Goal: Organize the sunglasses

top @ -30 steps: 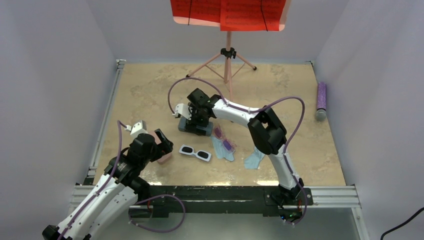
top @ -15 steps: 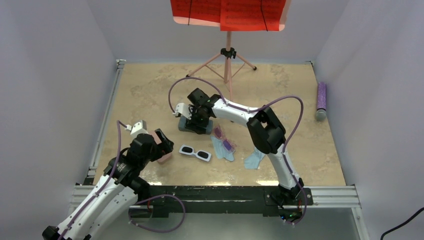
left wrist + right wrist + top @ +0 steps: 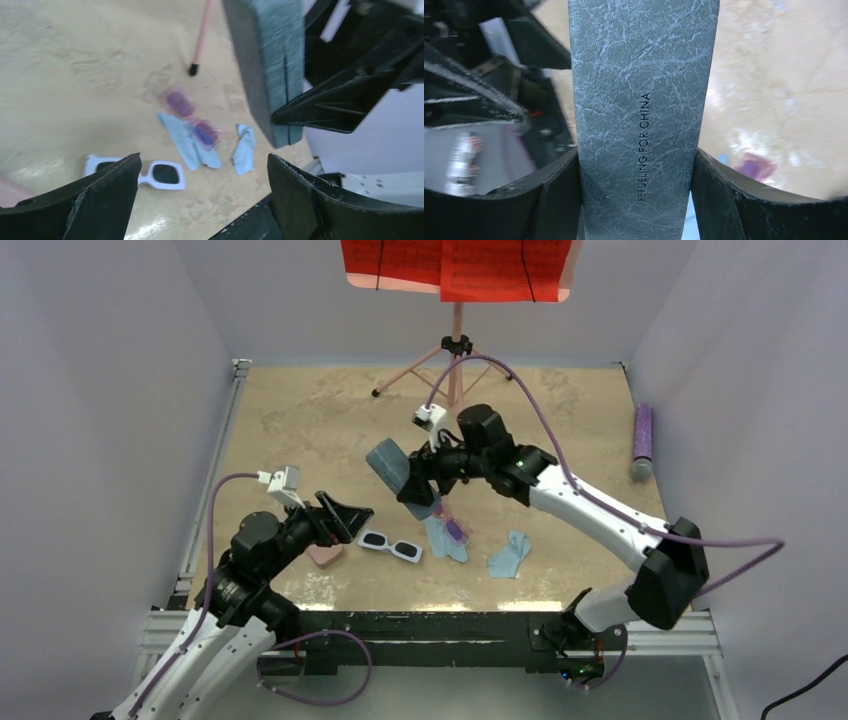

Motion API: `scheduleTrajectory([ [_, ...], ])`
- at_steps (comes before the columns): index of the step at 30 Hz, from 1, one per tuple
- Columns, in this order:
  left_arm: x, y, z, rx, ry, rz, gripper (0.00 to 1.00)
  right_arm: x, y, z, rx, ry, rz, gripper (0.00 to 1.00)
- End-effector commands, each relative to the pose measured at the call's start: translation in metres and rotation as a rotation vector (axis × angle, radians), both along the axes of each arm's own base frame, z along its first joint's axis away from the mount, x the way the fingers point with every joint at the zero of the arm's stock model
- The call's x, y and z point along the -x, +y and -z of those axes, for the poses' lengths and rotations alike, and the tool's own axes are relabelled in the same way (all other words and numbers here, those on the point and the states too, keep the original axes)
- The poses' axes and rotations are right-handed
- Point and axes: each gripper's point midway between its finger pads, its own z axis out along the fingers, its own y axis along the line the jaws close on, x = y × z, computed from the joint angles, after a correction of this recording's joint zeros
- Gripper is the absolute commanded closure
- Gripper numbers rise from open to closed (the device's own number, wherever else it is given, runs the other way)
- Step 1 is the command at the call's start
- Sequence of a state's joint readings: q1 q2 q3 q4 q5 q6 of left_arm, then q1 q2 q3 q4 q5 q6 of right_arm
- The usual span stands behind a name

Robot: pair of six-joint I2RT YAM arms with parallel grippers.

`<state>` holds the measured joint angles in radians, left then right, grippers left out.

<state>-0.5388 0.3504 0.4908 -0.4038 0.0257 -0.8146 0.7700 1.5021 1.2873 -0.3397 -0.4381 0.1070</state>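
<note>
The white sunglasses [image 3: 390, 546] lie flat on the table near the front, and also show in the left wrist view [image 3: 145, 172]. The pink-purple sunglasses [image 3: 448, 521] lie partly on a light blue cloth [image 3: 443, 539]; they also show in the left wrist view [image 3: 192, 118] and the right wrist view [image 3: 756, 165]. My right gripper [image 3: 417, 485] is shut on the grey-blue case [image 3: 389, 465] and holds it tilted in the air above them [image 3: 639, 100]. My left gripper [image 3: 347, 519] is open and empty, just left of the white sunglasses [image 3: 205, 200].
A pink case [image 3: 325, 555] lies under my left gripper. A second light blue cloth [image 3: 508, 555] lies right of the first. A pink stand [image 3: 456, 350] with a red sheet stands at the back. A purple cylinder [image 3: 642, 440] lies by the right wall.
My right arm has lifted the grey-blue case off the table and swung its elbow out to the right. My left gripper has moved off the pink case towards the white sunglasses.
</note>
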Motion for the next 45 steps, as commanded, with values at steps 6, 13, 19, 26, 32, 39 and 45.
scheduleTrajectory([
  [6,0.030,-0.068,-0.096,0.296,-0.350,0.449,0.00,0.088,-0.018,-0.048,-0.449,0.320,-0.143,0.82],
  [13,0.028,-0.095,-0.104,0.394,-0.315,0.603,0.00,0.091,-0.036,-0.062,-0.587,0.306,-0.046,0.86],
  [19,0.031,-0.105,-0.108,0.441,-0.315,0.663,0.00,0.090,-0.036,-0.073,-0.642,0.296,-0.045,0.86],
  [26,0.026,-0.107,-0.105,0.443,-0.303,0.646,0.00,0.083,-0.029,-0.083,-0.665,0.266,-0.062,0.86],
  [32,0.013,-0.110,-0.096,0.436,-0.268,0.601,0.00,0.090,-0.029,-0.089,-0.688,0.240,-0.110,0.86],
  [39,0.007,-0.111,-0.099,0.451,-0.270,0.580,0.00,0.096,-0.028,-0.090,-0.691,0.230,-0.143,0.86],
  [45,0.008,-0.113,-0.102,0.468,-0.277,0.601,0.03,0.099,-0.026,-0.089,-0.688,0.233,-0.168,0.86],
])
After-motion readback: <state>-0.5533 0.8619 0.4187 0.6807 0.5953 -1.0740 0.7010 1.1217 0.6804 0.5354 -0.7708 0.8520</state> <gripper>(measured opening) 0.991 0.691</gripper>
